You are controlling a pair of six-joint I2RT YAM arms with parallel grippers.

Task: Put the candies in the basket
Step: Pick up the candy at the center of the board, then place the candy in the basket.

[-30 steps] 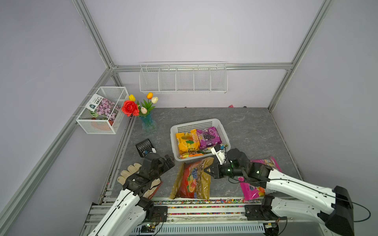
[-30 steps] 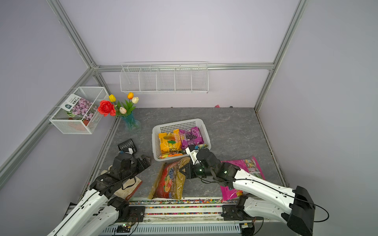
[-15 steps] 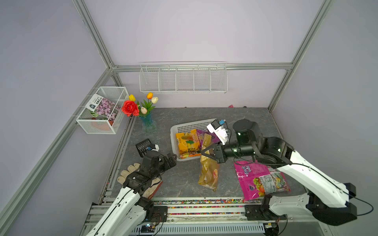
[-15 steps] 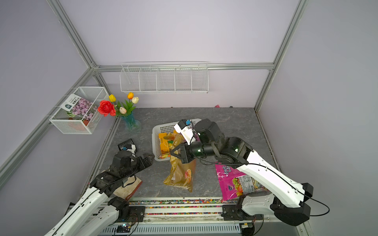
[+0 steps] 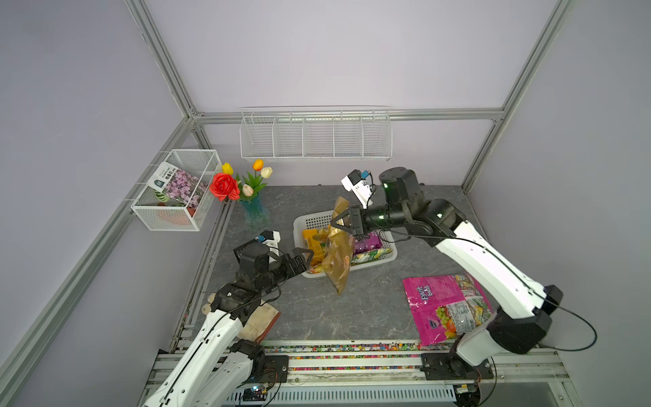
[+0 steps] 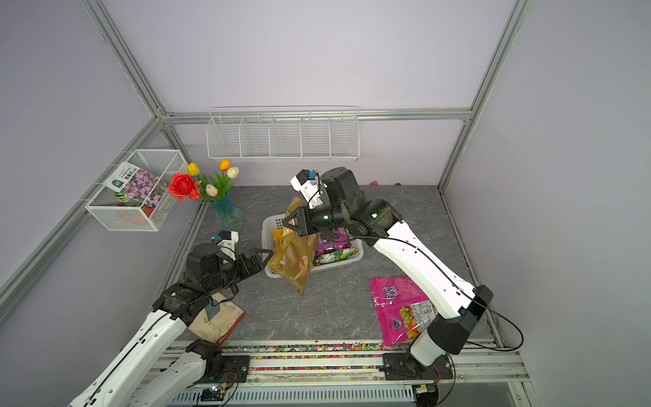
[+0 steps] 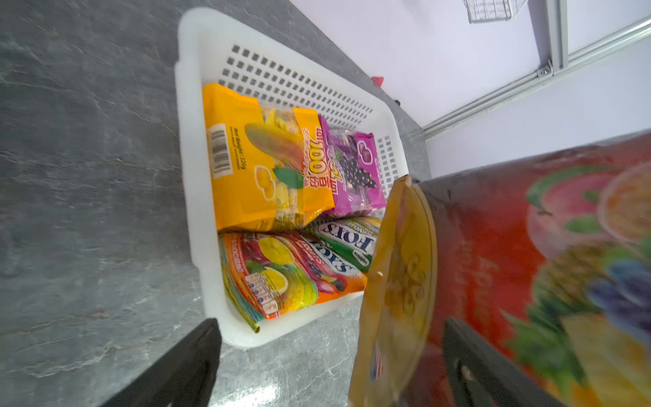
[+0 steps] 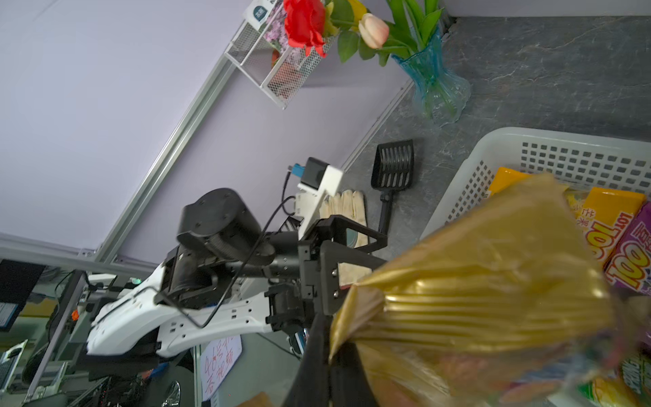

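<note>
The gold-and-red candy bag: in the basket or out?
Out: the gold-and-red candy bag hangs from the shut right gripper, not resting in the white basket.

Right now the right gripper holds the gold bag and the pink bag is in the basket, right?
No. The pink bag lies on the table, outside the basket, in both top views. The right gripper does hold the gold bag.

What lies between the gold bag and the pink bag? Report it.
The right end of the white basket, with candy packs in it, and some bare tabletop separate the gold bag from the pink bag, in both top views.
</note>
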